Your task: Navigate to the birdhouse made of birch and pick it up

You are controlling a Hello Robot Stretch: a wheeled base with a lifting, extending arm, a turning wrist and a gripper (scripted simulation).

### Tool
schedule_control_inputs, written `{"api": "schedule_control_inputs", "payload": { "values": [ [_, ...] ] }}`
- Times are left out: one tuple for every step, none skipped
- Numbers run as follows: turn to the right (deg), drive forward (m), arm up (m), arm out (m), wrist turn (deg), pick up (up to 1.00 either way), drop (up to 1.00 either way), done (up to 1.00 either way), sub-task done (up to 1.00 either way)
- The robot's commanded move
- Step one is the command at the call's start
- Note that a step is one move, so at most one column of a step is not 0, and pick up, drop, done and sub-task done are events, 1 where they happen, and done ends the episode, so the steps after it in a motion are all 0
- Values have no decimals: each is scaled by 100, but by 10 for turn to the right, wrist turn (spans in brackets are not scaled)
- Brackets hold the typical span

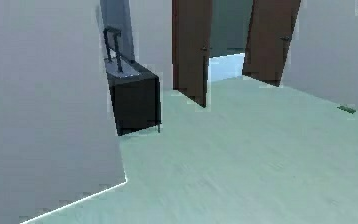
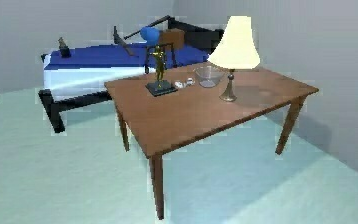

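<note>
End effector state cannot be told from these views. In the arm side view, a brown wooden table (image 2: 217, 118) is seen standing on a pale green floor (image 2: 47, 170). A lamp (image 2: 233, 50) with a cream shade is set upright on the table toward its far edge. Left of the lamp, a slim statuette (image 2: 162, 72) is placed on a dark base, and a small pale glass-like thing (image 2: 205, 78) is seen between the two.

Beyond the table, a bed (image 2: 87, 68) with a blue cover and a dark frame is placed against the wall. At its far end a blue round thing (image 2: 149, 38) is seen, and just beside it a brown boxy thing (image 2: 170, 42). Whether that is the birdhouse cannot be told.

In the forward view, a dark cabinet (image 1: 137, 100) is set beside a grey wall (image 1: 47, 100), and two brown doors (image 1: 192, 50) are seen beyond it.
</note>
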Motion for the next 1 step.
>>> {"api": "schedule_control_inputs", "payload": {
  "values": [
    [0, 55, 0, 0, 0, 0, 0, 0, 0]
  ]
}}
